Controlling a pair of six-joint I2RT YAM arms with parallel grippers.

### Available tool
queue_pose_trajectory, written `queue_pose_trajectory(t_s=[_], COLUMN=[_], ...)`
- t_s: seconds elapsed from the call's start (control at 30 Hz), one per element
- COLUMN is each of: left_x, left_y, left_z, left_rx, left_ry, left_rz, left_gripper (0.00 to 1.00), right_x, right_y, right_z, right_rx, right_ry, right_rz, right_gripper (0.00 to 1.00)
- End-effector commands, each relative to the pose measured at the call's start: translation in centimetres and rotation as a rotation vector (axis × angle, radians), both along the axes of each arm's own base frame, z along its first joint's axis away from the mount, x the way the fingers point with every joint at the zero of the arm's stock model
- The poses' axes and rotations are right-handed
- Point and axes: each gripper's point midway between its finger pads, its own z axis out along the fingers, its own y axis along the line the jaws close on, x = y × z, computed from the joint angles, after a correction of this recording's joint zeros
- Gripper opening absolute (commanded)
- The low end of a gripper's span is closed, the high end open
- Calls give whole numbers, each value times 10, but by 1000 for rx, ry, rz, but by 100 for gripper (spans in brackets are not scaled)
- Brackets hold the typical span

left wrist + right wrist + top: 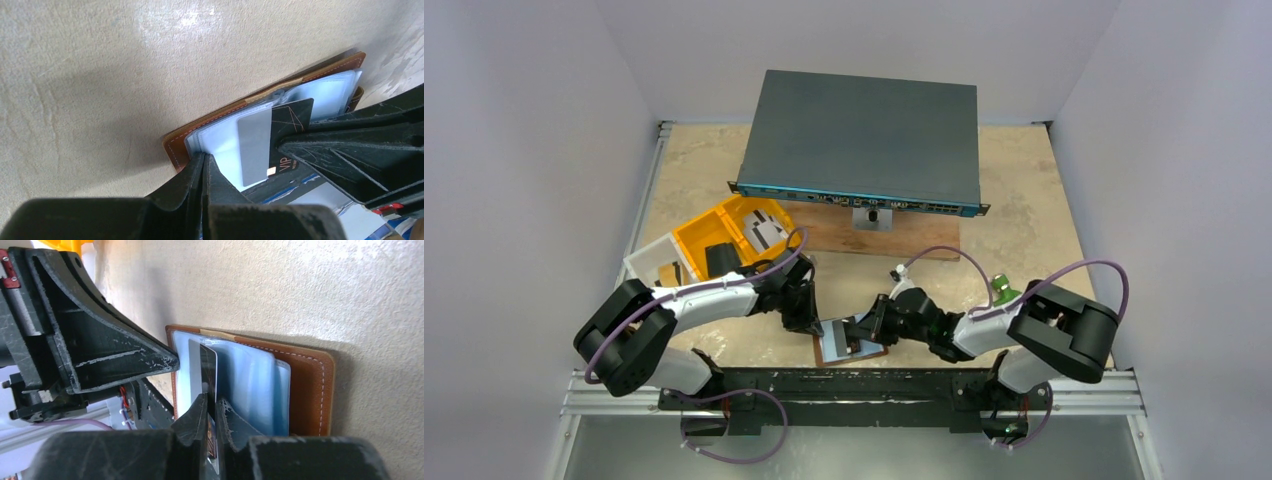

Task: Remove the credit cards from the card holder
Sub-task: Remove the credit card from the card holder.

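The mottled beige surface (1044, 200) carries the open brown card holder (852, 342), which lies flat under the tips of the left claw (814, 325) and the right claw (861, 335). Beyond the left claw a yellow tray (694, 232) and a clear box (649, 262) sit side by side. A wooden board (924, 238) lies farther beyond both claws, and a small green object (1002, 291) stands out to the right claw's right.

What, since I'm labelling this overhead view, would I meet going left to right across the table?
Clear plastic box → yellow tray → card holder → small green object.
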Motion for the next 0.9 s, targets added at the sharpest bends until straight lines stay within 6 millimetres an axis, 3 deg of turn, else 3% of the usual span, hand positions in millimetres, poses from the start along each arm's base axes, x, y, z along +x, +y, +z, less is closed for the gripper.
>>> queue_pose_trajectory(t_s=[0.0,0.23,0.5,0.87], left_x=[-4,-3,2,16], left_y=[42,42,39,22], left_z=[-29,-26,-15,17], left_rx=[210,207,189,116], left_ry=[-12,-21,-46,-109], left_rz=[15,8,15,3], left_gripper=[0,0,0,0], right_x=[-1,7,12,15], right_y=[-20,-42,-53,-52], right_z=[-15,-10,7,44], right_rx=[-83,-124,-134,-66], right_ry=[15,-15,-48,-95], right_rz=[-38,-90,-130,-145], right_gripper=[2,0,0,0])
